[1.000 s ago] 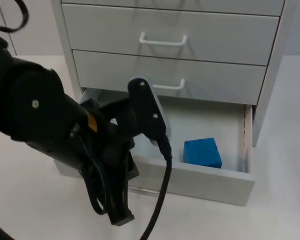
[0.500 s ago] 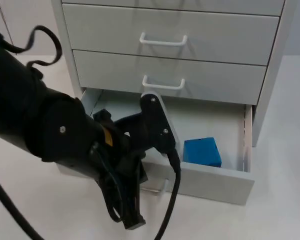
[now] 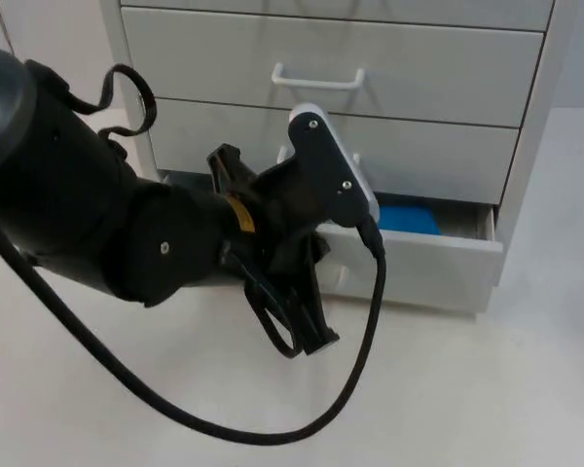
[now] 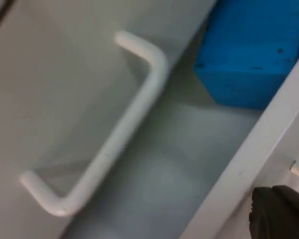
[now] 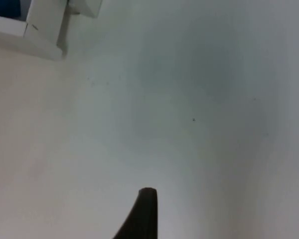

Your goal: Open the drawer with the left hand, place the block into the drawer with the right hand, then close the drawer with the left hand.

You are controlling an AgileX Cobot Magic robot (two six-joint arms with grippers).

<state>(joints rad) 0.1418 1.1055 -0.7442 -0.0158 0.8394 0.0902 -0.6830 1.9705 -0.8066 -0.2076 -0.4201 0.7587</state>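
Drawer (image 3: pixel 419 261) at the foot of the grey cabinet (image 3: pixel 526 117) stands only a little way out, its front tilted toward the white bench (image 3: pixel 487 389). Through the narrow gap the blue block (image 3: pixel 409 218) lies inside it, toward the drawer's three o'clock end; from the left wrist it sits just behind the drawer's front edge, below the white handle (image 4: pixel 114 134) of the drawer above. The left end effector (image 3: pixel 307 321) hangs in front of the drawer face, at about seven o'clock from the block, and I cannot tell whether its fingers are apart or together. The right end effector (image 5: pixel 142 214) waits over bare bench near the drawer's corner; its state I cannot tell either
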